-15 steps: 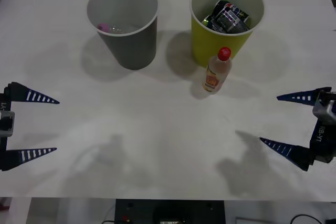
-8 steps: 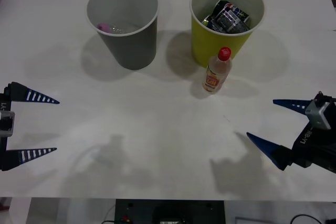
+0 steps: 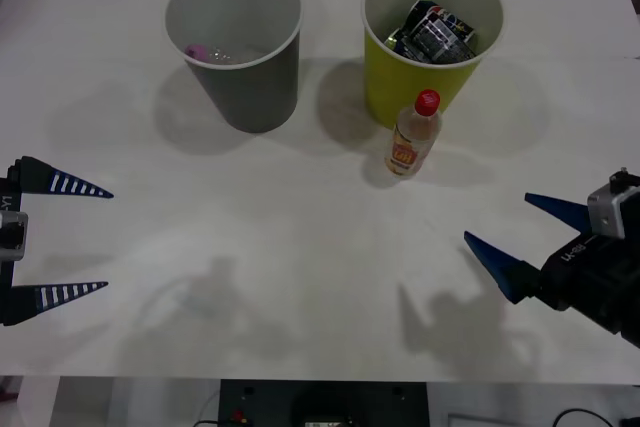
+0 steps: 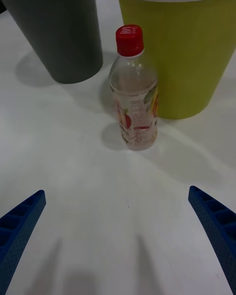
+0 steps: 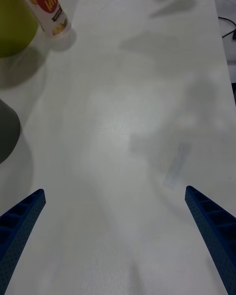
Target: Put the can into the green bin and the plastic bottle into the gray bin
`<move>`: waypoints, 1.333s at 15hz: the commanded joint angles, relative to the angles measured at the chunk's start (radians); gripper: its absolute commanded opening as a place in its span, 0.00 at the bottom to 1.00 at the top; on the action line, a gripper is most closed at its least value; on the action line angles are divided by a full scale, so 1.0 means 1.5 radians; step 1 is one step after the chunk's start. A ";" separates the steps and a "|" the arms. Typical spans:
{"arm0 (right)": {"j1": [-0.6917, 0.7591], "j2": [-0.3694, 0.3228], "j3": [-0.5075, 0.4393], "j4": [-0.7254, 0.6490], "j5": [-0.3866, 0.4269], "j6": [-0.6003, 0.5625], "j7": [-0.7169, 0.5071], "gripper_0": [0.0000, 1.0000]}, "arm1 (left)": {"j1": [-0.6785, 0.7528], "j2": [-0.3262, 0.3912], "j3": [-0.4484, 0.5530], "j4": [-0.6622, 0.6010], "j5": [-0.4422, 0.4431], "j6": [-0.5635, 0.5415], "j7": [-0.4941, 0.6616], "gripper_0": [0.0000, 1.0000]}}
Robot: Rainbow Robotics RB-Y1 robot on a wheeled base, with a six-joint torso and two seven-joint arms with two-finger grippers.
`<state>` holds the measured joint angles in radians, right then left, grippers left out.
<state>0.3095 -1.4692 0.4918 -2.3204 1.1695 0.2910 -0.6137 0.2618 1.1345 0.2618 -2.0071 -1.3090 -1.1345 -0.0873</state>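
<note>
Plastic bottle (image 3: 413, 134): upright, touching green bin (image 3: 400, 87) near side. Can already binned. Right gripper (image 3: 527, 237): wide, empty, near-right; next, approach and grasp, then gray bin (image 3: 250, 87). Left gripper (image 3: 70, 239): wide, idle near-left

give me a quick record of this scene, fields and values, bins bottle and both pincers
green bin: upright, cans inside
gray bin: upright, left of green bin, pink-capped item inside
plastic bottle: upright on table, just in front of green bin
right pincer: open, facing bottle, empty
left pincer: open, at table's left edge, empty
</note>
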 commanded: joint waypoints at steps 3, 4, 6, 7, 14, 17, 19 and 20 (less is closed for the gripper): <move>-0.117 0.011 0.161 0.029 0.030 0.122 -0.080 1.00 | 0.000 0.000 0.000 0.000 0.000 0.000 0.000 0.98; -0.156 0.018 0.212 0.045 0.045 0.159 -0.082 1.00 | 0.000 0.000 0.000 0.000 0.000 0.000 0.000 0.98; -0.224 0.042 0.297 0.074 0.063 0.219 -0.088 1.00 | 0.000 0.000 0.000 0.000 0.000 0.000 0.000 0.98; -0.272 0.058 0.358 0.098 0.074 0.264 -0.092 1.00 | 0.000 0.000 0.000 0.000 0.000 0.000 0.000 0.98; -0.441 0.169 0.580 0.222 0.128 0.457 -0.129 1.00 | 0.000 0.000 0.000 0.000 0.000 0.000 0.000 0.98; -0.454 0.220 0.594 0.269 0.153 0.483 -0.136 1.00 | 0.000 0.000 0.000 0.000 0.000 0.000 0.000 0.98; -0.460 0.243 0.594 0.289 0.164 0.485 -0.135 1.00 | 0.000 0.000 0.000 0.000 0.000 0.000 0.000 0.98; -0.464 0.257 0.594 0.301 0.165 0.488 -0.134 1.00 | 0.000 0.000 0.000 0.000 0.000 0.000 0.000 0.98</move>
<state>-0.3824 -1.0976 1.3823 -1.8815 1.4155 1.0205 -0.8158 0.2618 1.1345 0.2618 -2.0071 -1.3090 -1.1345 -0.0873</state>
